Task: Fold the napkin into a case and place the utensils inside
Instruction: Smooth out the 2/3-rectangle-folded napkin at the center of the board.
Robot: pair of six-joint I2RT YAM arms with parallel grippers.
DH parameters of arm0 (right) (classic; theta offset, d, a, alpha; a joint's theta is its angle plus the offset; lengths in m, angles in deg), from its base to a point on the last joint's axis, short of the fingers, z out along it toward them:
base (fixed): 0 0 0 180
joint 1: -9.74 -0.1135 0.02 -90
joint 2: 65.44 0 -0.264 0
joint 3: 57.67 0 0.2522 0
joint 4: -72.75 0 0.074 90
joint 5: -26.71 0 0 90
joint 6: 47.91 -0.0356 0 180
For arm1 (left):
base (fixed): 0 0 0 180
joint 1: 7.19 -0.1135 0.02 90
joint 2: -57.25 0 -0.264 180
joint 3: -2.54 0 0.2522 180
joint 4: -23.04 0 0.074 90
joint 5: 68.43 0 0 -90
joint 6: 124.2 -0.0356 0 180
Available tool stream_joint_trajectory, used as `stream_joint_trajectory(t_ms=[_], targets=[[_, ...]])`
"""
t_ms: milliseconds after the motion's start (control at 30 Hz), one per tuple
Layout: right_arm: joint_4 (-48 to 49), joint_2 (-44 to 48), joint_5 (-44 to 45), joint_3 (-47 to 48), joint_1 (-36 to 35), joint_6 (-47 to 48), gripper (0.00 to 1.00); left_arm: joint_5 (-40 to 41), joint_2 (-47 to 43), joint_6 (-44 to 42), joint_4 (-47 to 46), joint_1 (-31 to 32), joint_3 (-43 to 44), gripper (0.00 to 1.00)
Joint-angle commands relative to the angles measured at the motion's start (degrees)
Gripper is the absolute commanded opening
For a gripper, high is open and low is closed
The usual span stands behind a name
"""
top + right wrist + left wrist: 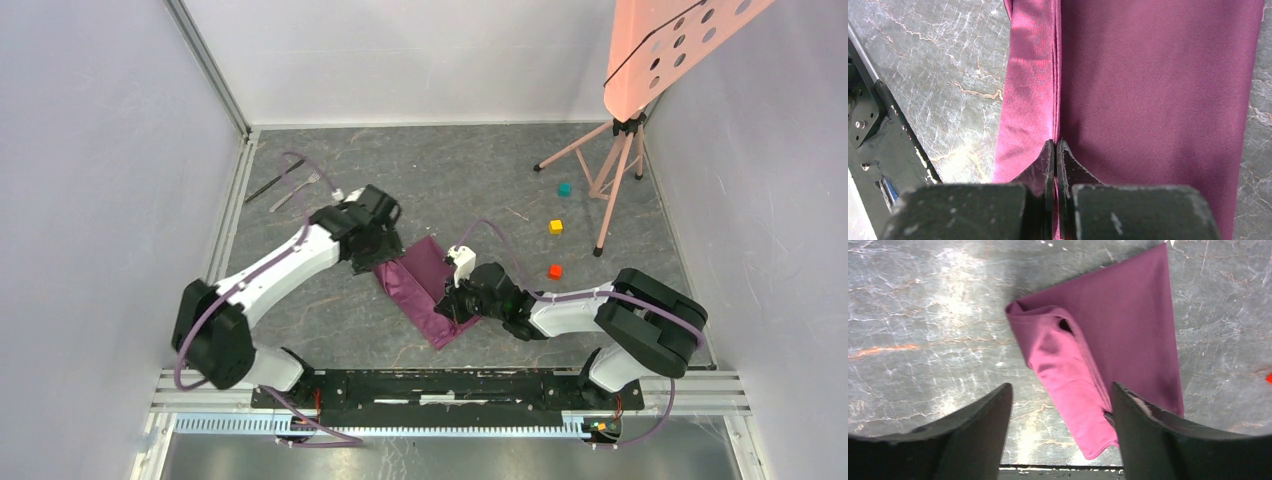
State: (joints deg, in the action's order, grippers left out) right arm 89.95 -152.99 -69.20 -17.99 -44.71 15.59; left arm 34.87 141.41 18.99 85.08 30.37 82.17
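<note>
The plum-purple napkin (425, 283) lies partly folded on the grey table between both arms, one long edge doubled over into a layered strip (1068, 385). My left gripper (385, 258) hangs open at the napkin's far end, its jaws (1062, 407) spread wide above the cloth, nothing gripped. My right gripper (458, 300) is at the near end, shut (1055, 146) on the napkin (1158, 90) where the fold's edge runs, a sliver of cloth pinched between the fingers. The dark knife (262, 187) and silver fork (300, 188) lie at the far left, apart from the cloth.
A teal cube (565, 188), a yellow cube (556, 226) and an orange cube (555, 271) sit to the right of the napkin. A tripod (612, 170) carrying a pink perforated board (670, 45) stands at the far right. The black base rail (450, 385) runs along the near edge.
</note>
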Motion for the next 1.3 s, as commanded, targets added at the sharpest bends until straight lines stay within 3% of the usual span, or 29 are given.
stream_joint_trajectory(t_ms=[0,167,433,1267], targets=[[3.0,1.5,1.0,-0.7,0.1,-1.2,0.0,-8.9,-7.6,-5.5,-9.5,-8.9,-9.1,0.71],[3.0,2.2,1.4,-1.4,0.1,-1.8,0.0,-18.6,-8.0,-7.3,-15.1,-17.3,-13.5,0.47],[2.5,1.8,1.0,-0.5,0.2,-2.1,0.0,-25.6,-1.9,-6.4,-21.2,-18.2,-13.7,0.23],[-1.3,-2.8,-2.3,3.6,0.8,-1.4,0.0,-26.9,10.3,-8.3,-25.1,-18.4,-11.2,0.17]])
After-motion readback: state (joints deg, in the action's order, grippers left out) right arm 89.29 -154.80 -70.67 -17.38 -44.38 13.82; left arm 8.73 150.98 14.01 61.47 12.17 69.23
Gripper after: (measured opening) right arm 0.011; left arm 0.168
